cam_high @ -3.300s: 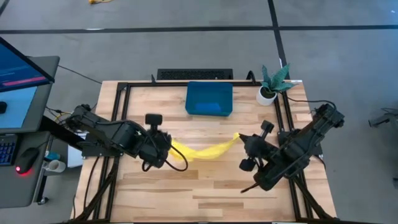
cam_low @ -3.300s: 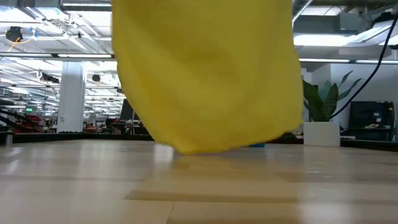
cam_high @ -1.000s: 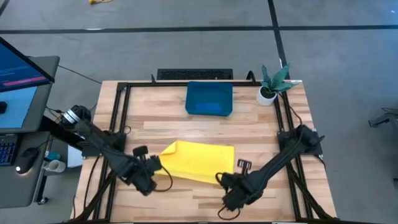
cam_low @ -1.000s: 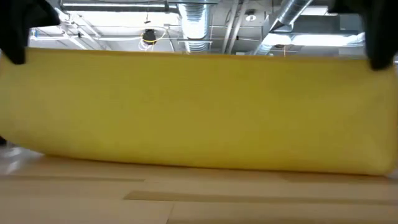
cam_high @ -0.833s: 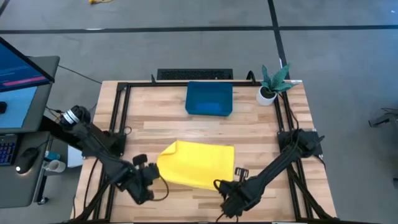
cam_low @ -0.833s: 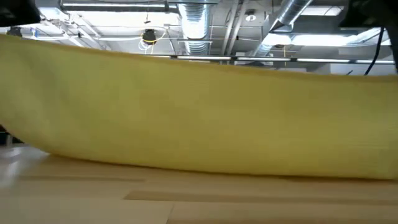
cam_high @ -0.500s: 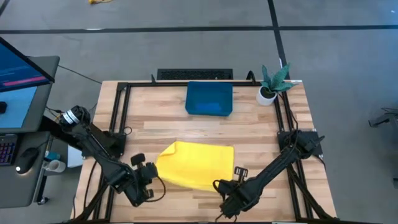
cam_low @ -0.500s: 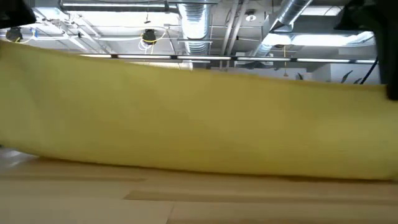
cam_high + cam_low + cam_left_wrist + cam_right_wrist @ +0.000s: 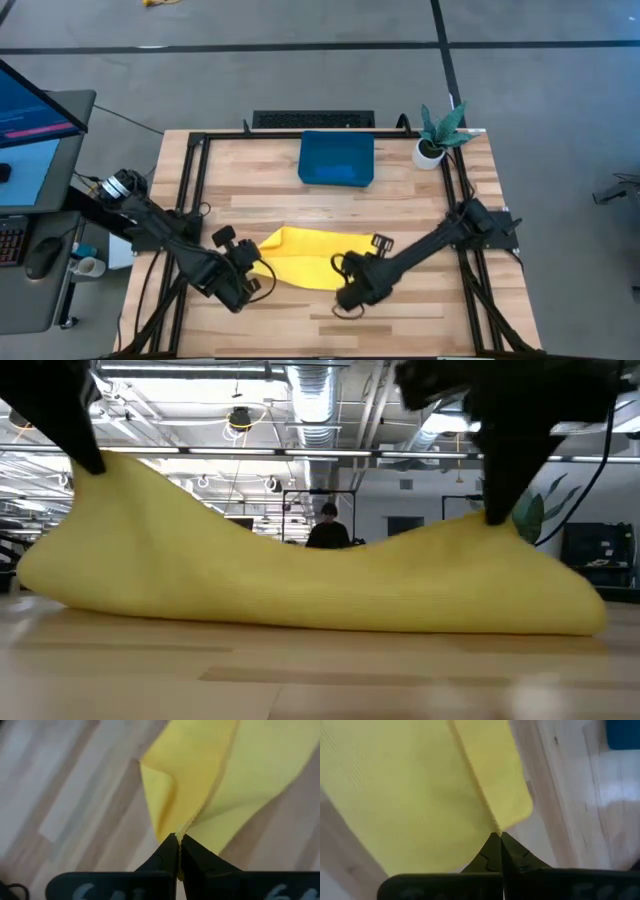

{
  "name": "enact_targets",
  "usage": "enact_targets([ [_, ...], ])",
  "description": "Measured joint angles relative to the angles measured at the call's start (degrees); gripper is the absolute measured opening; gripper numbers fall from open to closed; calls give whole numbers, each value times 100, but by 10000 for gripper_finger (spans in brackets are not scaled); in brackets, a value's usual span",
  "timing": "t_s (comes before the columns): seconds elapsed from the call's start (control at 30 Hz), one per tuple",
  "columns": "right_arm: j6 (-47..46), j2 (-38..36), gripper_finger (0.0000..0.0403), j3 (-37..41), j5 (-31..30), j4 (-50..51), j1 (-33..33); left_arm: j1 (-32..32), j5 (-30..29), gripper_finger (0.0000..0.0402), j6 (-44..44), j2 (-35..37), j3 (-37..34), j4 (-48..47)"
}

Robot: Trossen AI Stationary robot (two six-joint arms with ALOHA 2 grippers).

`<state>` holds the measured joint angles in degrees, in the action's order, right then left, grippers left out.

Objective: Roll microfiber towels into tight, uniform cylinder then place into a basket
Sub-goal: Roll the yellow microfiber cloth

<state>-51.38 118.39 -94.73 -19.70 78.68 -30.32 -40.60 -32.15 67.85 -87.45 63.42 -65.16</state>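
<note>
Soft, limp yellow towel (image 9: 300,256) sagging mid-table toward the front edge, pinched at its corners by left gripper (image 9: 250,268) and right gripper (image 9: 343,275), best held by edges

Yellow towel (image 9: 298,255): spread wide as a flat sheet a second ago, now a narrower folded band on the table, its near edge brought back over the rest.
Left gripper (image 9: 252,268): moved away from the near table edge, pinching the towel's left corner.
Right gripper (image 9: 341,265): likewise moved up-table and left, clamped on the right corner.
Low view: towel sagged, room behind showing.
</note>
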Motion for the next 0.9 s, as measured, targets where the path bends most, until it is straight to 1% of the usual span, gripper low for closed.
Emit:
enact_targets([
  [0.1, 25, 0, 3, 122, 3, -109, 191, 115, -183, 0, 72, -183, 2, -78],
  [0.33, -103, 0, 3, 470, 157, -261, 277, 320, -342, 0, 9, -787, 2, -251],
  [0.4, -173, 0, 3, 520, 143, -268, 312, 390, -482, 0, 86, -887, 2, -395],
  [0.63, -504, 3, 2, 963, 15, -487, 543, 691, -765, 0, 277, -939, 2, -602],
  [0.8, -515, 2, 2, 1158, -2, -746, 678, 882, -624, 0, 176, -939, 2, -559],
  [0.9, -517, 2, 2, 1237, 11, -790, 730, 961, -664, 0, 20, -939, 2, -523],
])
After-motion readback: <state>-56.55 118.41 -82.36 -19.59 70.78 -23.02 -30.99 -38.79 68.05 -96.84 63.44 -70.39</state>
